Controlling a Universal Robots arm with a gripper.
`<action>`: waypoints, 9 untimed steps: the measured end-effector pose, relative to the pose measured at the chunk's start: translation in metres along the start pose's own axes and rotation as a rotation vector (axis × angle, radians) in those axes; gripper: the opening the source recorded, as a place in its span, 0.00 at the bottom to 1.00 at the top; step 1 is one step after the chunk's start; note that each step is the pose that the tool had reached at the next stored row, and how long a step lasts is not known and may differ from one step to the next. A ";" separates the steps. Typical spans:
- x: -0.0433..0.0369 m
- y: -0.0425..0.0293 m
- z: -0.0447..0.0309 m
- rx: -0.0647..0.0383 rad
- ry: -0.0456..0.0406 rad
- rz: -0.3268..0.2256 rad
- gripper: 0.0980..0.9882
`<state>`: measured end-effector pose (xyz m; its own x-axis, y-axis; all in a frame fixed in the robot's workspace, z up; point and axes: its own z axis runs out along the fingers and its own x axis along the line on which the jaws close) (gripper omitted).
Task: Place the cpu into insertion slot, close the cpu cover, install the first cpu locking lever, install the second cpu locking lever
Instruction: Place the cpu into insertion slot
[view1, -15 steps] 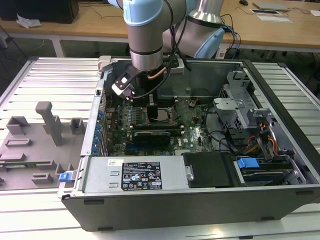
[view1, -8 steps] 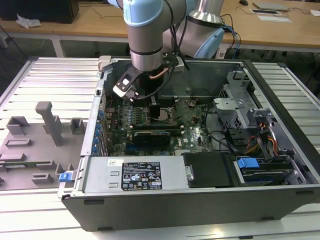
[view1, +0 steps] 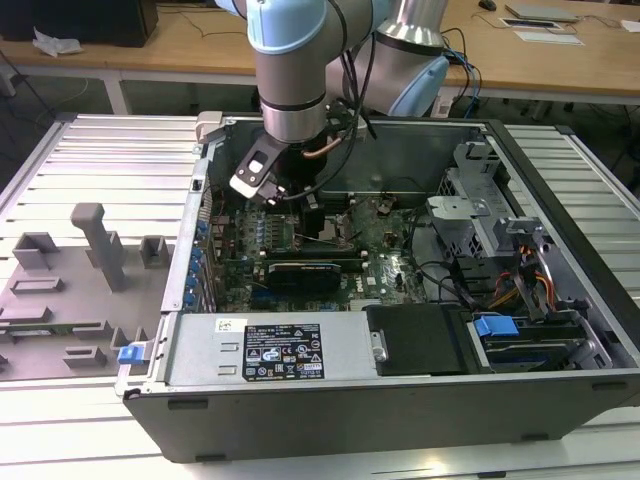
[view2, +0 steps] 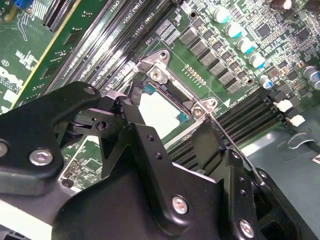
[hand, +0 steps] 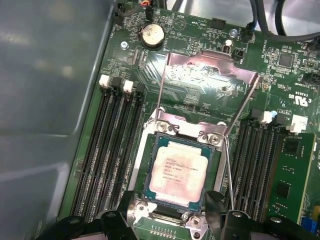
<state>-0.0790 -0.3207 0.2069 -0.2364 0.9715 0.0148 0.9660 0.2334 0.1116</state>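
The cpu (hand: 177, 171) lies flat, silver face up, inside the insertion slot (hand: 145, 170) on the green board; it also shows as a bright square (view2: 159, 111) in the second wrist view. My gripper (hand: 171, 201) hovers just above it, open, its black fingers (view2: 131, 112) spread wider than the chip and holding nothing. The cpu cover (hand: 207, 72) stands swung back from the socket on its hinge. Two thin locking levers (hand: 160, 95) (hand: 241, 111) are raised beside it. In the exterior view the gripper (view1: 300, 205) reaches down into the computer case over the slot (view1: 330, 228).
Long black memory slots (hand: 112, 150) (hand: 255, 160) flank the socket on both sides. A coin battery (hand: 151, 34) and cables sit beyond the cover. The grey case wall (hand: 45, 100) is close by. A power supply (view1: 280, 350), a drive cage (view1: 480, 220) and a grey fixture tray (view1: 80, 270) also show.
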 end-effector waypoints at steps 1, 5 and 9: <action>0.0000 0.0000 0.0000 0.000 0.0013 -0.011 0.64; 0.0000 0.0001 -0.0015 0.000 0.0023 -0.020 0.64; 0.0000 0.0008 -0.0043 0.000 0.0023 -0.020 0.64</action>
<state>-0.0786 -0.3207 0.2112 -0.2559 0.9666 0.0148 0.9611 0.2527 0.1116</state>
